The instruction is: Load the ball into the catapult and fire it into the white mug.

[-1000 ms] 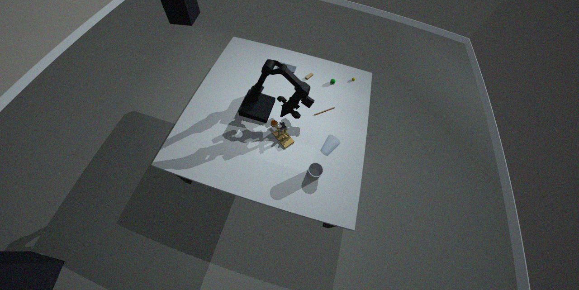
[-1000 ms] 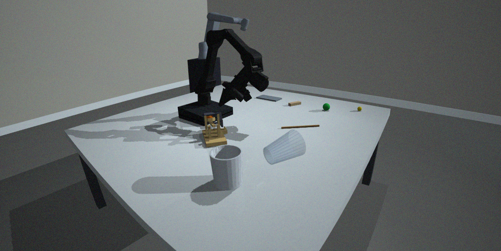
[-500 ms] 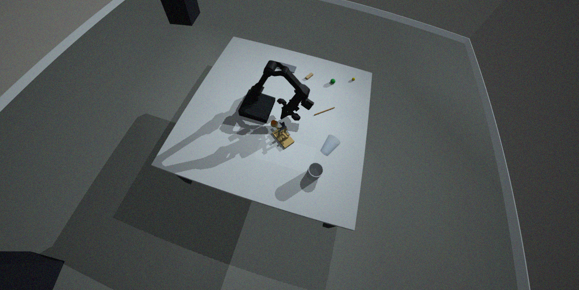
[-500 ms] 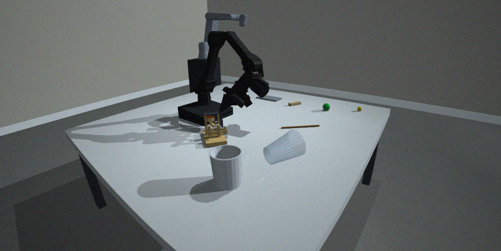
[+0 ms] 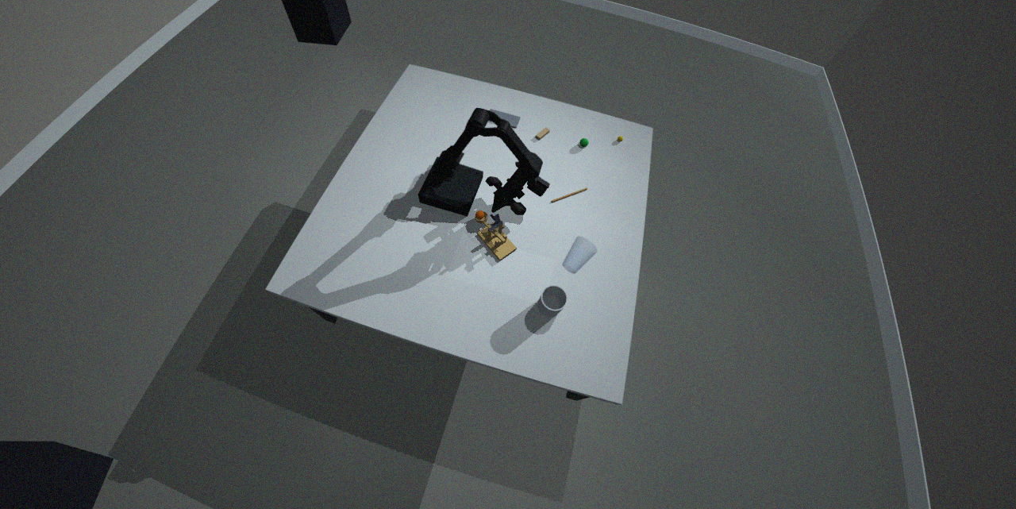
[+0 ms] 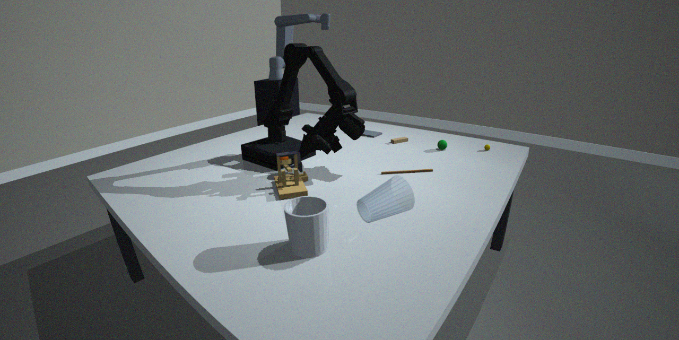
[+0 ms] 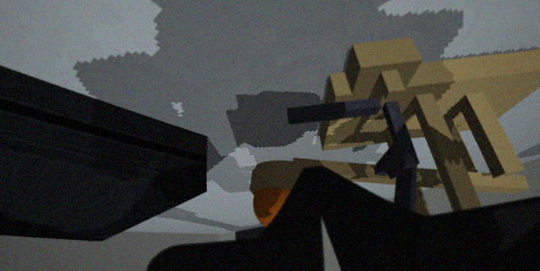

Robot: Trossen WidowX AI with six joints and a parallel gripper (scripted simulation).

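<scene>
The wooden catapult (image 5: 504,250) (image 6: 291,191) (image 7: 386,54) stands near the arm's base, its throwing arm low. The orange ball (image 5: 480,214) (image 6: 284,158) (image 7: 265,204) sits in the cup at the end of that arm; in the wrist view my finger partly covers it. A dark lever piece (image 7: 316,112) is on the catapult's near side. My gripper (image 5: 494,209) (image 6: 303,153) (image 7: 313,176) is shut and empty, close above the catapult's cup end; whether it touches anything is unclear. The white mug (image 5: 553,298) (image 6: 308,230) stands upright in front of the catapult, towards the table's front edge.
A clear ribbed cup (image 5: 580,255) (image 6: 389,199) lies on its side right of the mug. A thin stick (image 5: 568,195) (image 6: 407,171), a wooden block (image 5: 542,133) (image 6: 399,140), a green ball (image 5: 583,142) (image 6: 442,144), a small yellow ball (image 5: 620,139) (image 6: 487,147) and a grey slab (image 5: 508,117) (image 6: 372,133) lie farther back.
</scene>
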